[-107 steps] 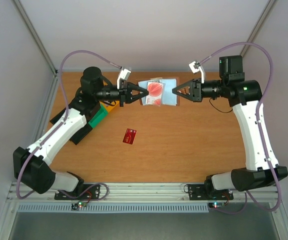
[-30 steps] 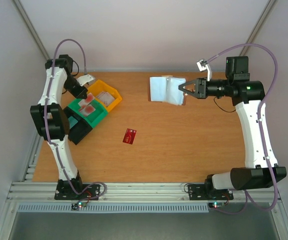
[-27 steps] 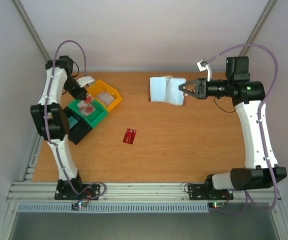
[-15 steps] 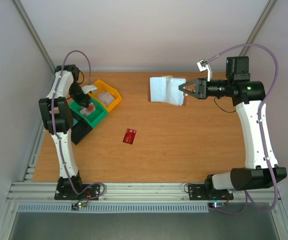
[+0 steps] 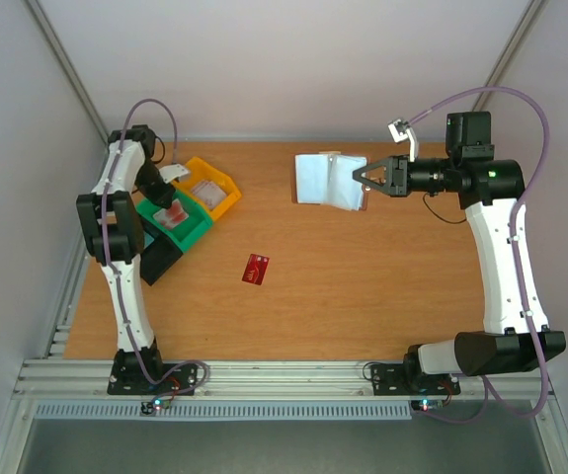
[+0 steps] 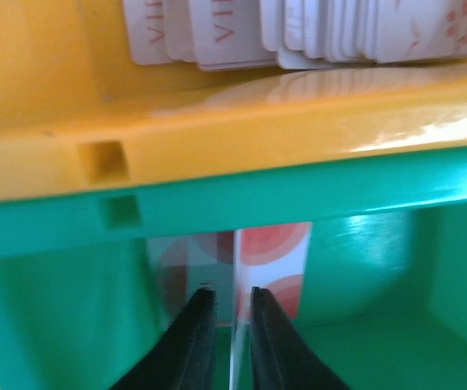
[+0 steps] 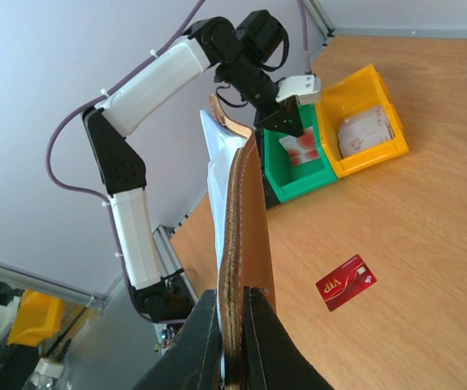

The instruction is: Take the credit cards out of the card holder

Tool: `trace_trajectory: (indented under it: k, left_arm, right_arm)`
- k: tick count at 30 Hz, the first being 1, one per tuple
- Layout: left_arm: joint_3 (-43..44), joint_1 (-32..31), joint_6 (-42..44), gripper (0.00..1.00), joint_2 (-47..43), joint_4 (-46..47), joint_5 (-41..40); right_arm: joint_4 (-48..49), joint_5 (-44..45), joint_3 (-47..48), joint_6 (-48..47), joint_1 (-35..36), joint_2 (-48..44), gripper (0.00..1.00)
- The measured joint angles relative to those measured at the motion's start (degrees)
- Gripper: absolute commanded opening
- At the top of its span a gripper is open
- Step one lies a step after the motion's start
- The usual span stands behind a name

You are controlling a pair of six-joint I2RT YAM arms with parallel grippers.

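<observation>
With my left tool [image 6: 225, 325] pinching a credit card [image 6: 272, 258] low inside the green bin [image 6: 363, 211], I should spread it and lift straight out, while my right tool [image 7: 231, 313] pinches the card holder [image 7: 245, 219] open above the far worktop [image 5: 363, 286].

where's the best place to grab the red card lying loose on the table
Probably across the two long edges of the red card, coming straight down from above. It lies flat on the table, so only its thin edges give any purchase.
</observation>
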Motion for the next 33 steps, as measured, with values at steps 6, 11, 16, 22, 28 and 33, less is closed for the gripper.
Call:
trace_trajectory:
  k: [6,11,16,22,28,33]
  left_arm:
    - [0.0,-0.1,-2.3,0.69,-0.1,4.8,-3.9]
    - [-0.6,-0.3,-3.7,0.72,-3.0,9.2,-3.9]
    - [-2.1,-0.1,-6.1,0.75,-11.9,12.7,1.1]
    - [-8.4,0.0,-11.3,0.99,-25.7,15.9,17.4]
    - [-23.0,-5.8,-26.7,0.99,-39.6,25.9,40.0]
    - [-42.6,-22.3,-46.5,0.99,-53.7,48.4,45.0]
  right_arm:
    - [-0.3,-0.3,0.7,0.0,0.0,0.0,0.02]
    - [-0.3,-0.6,0.7,-0.1,0.0,0.0,0.02]
    - [-0.3,-0.9,0.7,-0.1,0.0,0.0,0.03]
    - [-0.3,-0.9,0.7,0.0,0.0,0.0,0.03]
    - [-0.2,-1.0,0.7,0.3,0.7,0.0,0.03]
    - [0.2,-0.8,0.7,0.5,3.0,0.0,0.03]
